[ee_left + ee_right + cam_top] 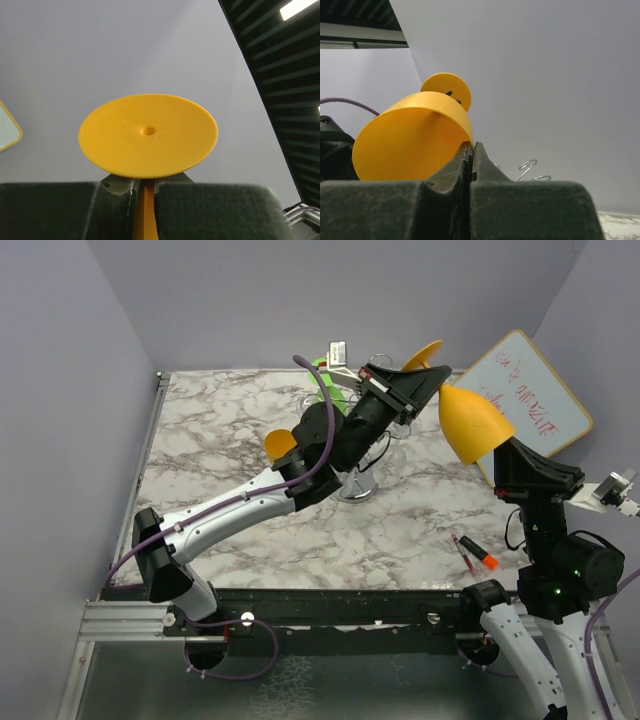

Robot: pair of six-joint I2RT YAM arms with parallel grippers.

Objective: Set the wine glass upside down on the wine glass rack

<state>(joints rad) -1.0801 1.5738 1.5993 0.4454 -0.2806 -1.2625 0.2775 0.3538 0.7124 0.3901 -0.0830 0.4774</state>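
Wine glass (475, 425) held aloft on its side, just right of the wine glass rack (355, 488), well clear of the surface (230, 440). Left pincer (145, 189) pressed shut on the stem (145, 215) directly under the foot (148, 135); right pincer (471, 146) pinching the bowl (410, 140) wall at the rim. Double grip probably a handover, giving a stem hold suited to hanging the glass foot-up on a rack hook (527, 164).

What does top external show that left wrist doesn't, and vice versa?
Only top external: the bowl of the orange wine glass, the right gripper pinching its rim, the wine glass rack, a red marker. Only left wrist: the small hole at the centre of the glass's foot. Both: the left gripper shut on the stem, and the foot.
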